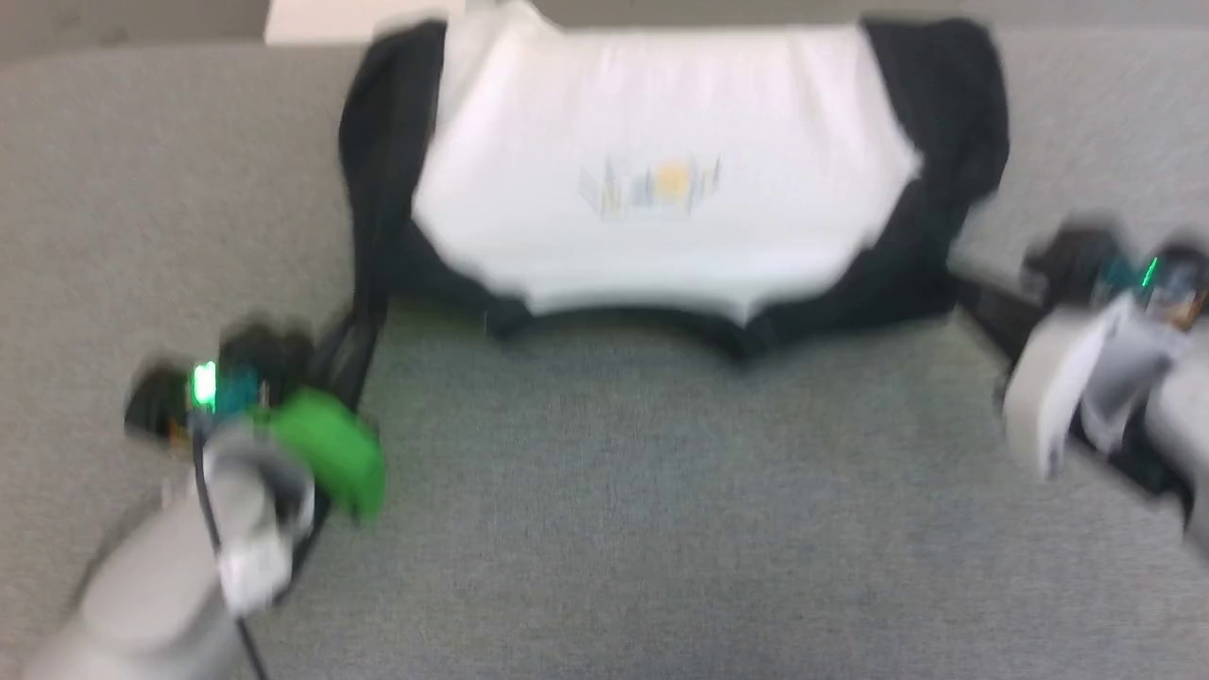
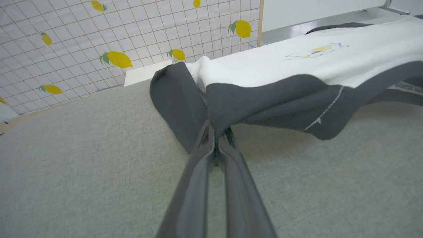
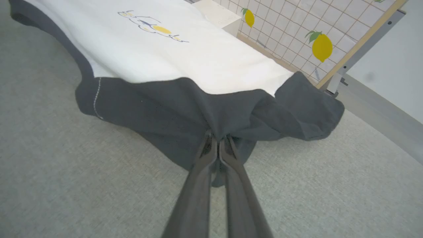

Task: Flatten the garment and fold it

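Head camera looks down on the garment [image 1: 661,189]; wrist cameras view it closely from opposite sides

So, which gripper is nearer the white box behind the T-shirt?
Left. The left gripper grips the sleeve in front of the white box; the right gripper grips the opposite sleeve, the width of the T-shirt away.

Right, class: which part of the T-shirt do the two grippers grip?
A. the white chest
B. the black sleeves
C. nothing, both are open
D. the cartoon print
B: the wrist views show the left gripper and the right gripper each shut on black sleeve cloth, at opposite sides of the T-shirt.
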You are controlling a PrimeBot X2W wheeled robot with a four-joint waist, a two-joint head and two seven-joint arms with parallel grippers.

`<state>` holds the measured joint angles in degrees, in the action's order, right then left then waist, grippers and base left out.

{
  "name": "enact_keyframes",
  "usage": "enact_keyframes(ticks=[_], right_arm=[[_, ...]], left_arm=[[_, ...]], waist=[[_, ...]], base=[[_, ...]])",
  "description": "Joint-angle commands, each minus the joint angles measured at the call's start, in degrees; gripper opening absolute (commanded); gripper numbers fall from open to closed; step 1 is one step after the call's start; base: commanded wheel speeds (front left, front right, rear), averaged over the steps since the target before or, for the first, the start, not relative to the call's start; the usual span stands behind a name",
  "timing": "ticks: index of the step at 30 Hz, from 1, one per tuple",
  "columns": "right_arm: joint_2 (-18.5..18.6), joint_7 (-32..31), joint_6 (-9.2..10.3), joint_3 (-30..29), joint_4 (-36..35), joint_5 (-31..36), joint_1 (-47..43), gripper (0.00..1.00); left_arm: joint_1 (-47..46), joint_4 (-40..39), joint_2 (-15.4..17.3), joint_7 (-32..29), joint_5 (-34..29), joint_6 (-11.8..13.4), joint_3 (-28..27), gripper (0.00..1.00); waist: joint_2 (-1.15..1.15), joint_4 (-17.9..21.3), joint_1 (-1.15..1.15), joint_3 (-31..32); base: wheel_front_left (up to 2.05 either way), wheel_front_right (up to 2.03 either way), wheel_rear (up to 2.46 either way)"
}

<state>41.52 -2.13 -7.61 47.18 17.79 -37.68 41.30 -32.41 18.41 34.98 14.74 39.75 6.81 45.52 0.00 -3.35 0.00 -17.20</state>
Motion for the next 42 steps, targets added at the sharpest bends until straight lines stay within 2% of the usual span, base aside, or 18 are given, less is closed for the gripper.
enact_keyframes(ticks=[1,7,13,20,26,27,28,29,30,31,36,42], right_arm=[[0.9,-0.4,0.12,0.7,-1.0,-0.7,-3.2,0.0],[2.8,-1.3,0.12,-0.4,-4.4,-2.5,-15.6,0.0],[3.3,-2.9,0.12,-4.0,-7.2,-2.6,-28.4,0.0],[1.2,-5.2,0.12,-7.6,-7.9,-0.4,-39.3,0.0],[-2.0,-5.2,0.12,-10.6,-5.9,2.0,-43.1,0.0],[-2.8,-4.8,0.12,-11.5,-5.4,2.2,-43.5,0.36],[-3.4,-4.4,0.12,-12.3,-5.1,2.4,-43.7,0.47],[-4.1,-4.0,0.12,-13.0,-4.8,2.6,-43.9,0.46],[-4.6,-3.7,0.12,-13.8,-4.7,2.7,-44.1,0.49],[-5.2,-3.2,0.12,-14.6,-4.7,2.9,-44.4,1.0],[-7.3,-1.9,0.12,-18.9,-6.7,3.7,-46.4,1.0],[-9.4,-0.1,0.12,-28.6,-14.6,7.5,-50.7,1.0]], left_arm=[[3.6,-1.3,1.5,0.2,1.1,1.3,0.0,0.0],[15.7,-7.2,5.0,-1.9,3.7,3.9,2.3,0.0],[23.7,-10.1,6.6,-4.0,5.3,5.4,5.2,0.0],[28.8,-9.2,6.0,-6.0,5.7,5.8,8.8,0.0],[28.8,-5.7,4.1,-6.4,6.2,4.4,9.9,0.0],[28.6,-5.3,3.8,-6.1,6.3,4.2,9.9,0.0],[28.5,-5.0,3.4,-5.9,6.6,4.1,9.7,0.0],[28.5,-4.6,3.0,-5.6,7.2,4.0,9.3,0.05],[28.5,-4.4,2.7,-5.6,7.6,3.8,9.1,0.32],[28.3,-4.4,2.6,-5.1,7.6,3.7,9.0,1.0],[28.7,-5.4,2.8,-3.8,7.5,4.0,8.6,1.0],[29.8,-10.9,6.4,-1.7,8.3,6.6,4.7,1.0]], waist=[[0.0,1.1,0.0,7.3],[0.0,1.1,0.0,12.3],[0.0,1.0,0.0,14.8],[0.0,0.7,0.0,15.6],[0.0,-0.1,0.0,15.6],[0.0,-0.2,0.0,15.7],[0.0,-0.3,0.0,15.9],[0.0,-0.5,0.0,16.2],[0.0,-0.7,0.0,16.5],[0.0,-0.8,0.0,16.9],[0.0,-1.4,0.0,18.9],[0.0,-1.8,0.0,20.5]], base=[[0.0,0.0,0.0],[0.0,0.0,0.0],[0.0,0.0,0.0],[0.0,0.0,0.0],[0.0,0.0,0.0],[0.0,0.0,0.0],[0.0,0.0,0.0],[0.0,0.0,0.0],[0.0,0.0,0.0],[0.0,0.0,0.0],[0.0,0.0,0.0],[0.0,0.0,0.0]])
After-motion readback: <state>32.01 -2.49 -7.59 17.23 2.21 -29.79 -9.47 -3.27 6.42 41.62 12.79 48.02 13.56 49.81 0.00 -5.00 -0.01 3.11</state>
